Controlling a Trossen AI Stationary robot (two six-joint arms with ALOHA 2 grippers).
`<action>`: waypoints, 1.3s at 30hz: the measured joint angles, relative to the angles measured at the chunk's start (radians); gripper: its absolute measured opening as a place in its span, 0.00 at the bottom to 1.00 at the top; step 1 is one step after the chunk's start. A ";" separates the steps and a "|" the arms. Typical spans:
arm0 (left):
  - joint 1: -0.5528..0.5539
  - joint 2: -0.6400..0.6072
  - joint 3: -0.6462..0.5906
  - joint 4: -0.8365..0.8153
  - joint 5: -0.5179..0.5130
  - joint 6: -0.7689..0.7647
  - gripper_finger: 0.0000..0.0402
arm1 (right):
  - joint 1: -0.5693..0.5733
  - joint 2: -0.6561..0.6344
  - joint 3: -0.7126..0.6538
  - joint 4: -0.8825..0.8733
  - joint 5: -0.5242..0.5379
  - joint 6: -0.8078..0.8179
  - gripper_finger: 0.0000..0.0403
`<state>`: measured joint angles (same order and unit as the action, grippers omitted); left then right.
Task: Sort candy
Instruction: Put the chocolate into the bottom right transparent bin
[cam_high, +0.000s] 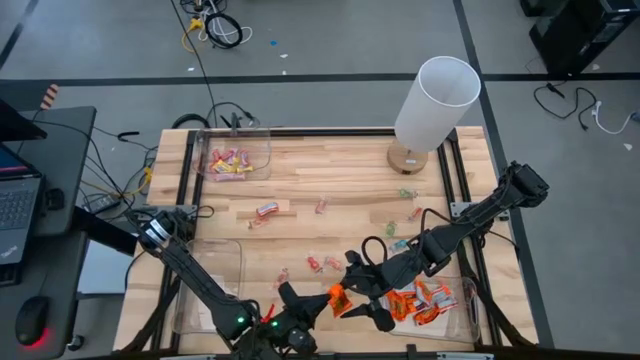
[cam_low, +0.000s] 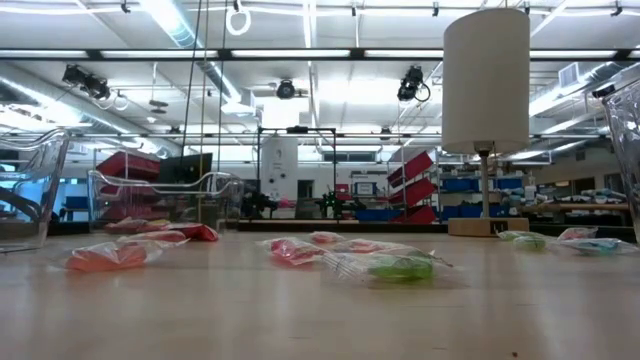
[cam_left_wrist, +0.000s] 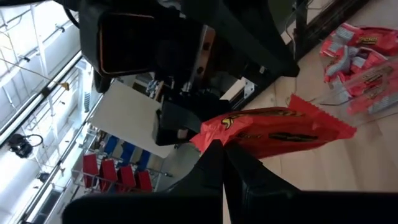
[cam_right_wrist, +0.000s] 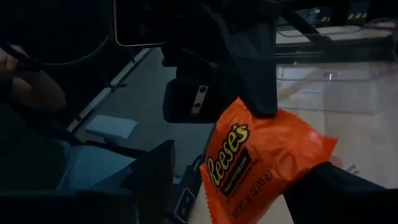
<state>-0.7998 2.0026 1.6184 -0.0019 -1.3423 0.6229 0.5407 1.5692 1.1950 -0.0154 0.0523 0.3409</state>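
An orange wrapped candy (cam_high: 337, 298) hangs between my two grippers near the table's near edge, beside the clear bin (cam_high: 470, 318) of orange candies. My left gripper (cam_left_wrist: 221, 149) is shut on it. My right gripper (cam_right_wrist: 249, 177) is open, one finger on either side of the packet (cam_right_wrist: 261, 162); I cannot tell whether they touch it. Loose pale and pink candies (cam_high: 315, 263) lie flat on the wood, as does another loose candy (cam_low: 400, 265) in the low view. The far-left bin (cam_high: 235, 160) holds pink and yellow ones. My left gripper pinches the orange candy by one crimped end of its wrapper (cam_left_wrist: 217, 138) between its two fingers. In the right wrist view its fingers (cam_right_wrist: 252, 74) come down onto the packet's upper edge (cam_right_wrist: 264, 118). The packet hangs tilted below them, clear of the table.
A white lamp (cam_high: 430, 105) stands on its round wooden base at the far right. An empty clear bin (cam_high: 212, 285) sits at the near left, under my left arm. Dark frame rails run along the table's sides. Open wood lies in the middle.
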 joint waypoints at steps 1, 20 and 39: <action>0.000 0.000 0.000 0.010 -0.003 0.006 0.00 | -0.002 0.000 0.000 0.000 0.000 0.011 0.63; 0.008 0.000 0.000 0.032 -0.059 0.057 0.00 | -0.015 0.000 0.000 0.000 -0.001 0.049 0.30; 0.008 0.000 0.000 0.025 -0.233 0.059 0.24 | -0.014 0.000 0.000 -0.003 -0.008 0.039 0.12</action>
<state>-0.7918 2.0026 1.6184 0.0231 -1.5753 0.6816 0.5270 1.5692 1.1950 -0.0189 0.0448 0.3795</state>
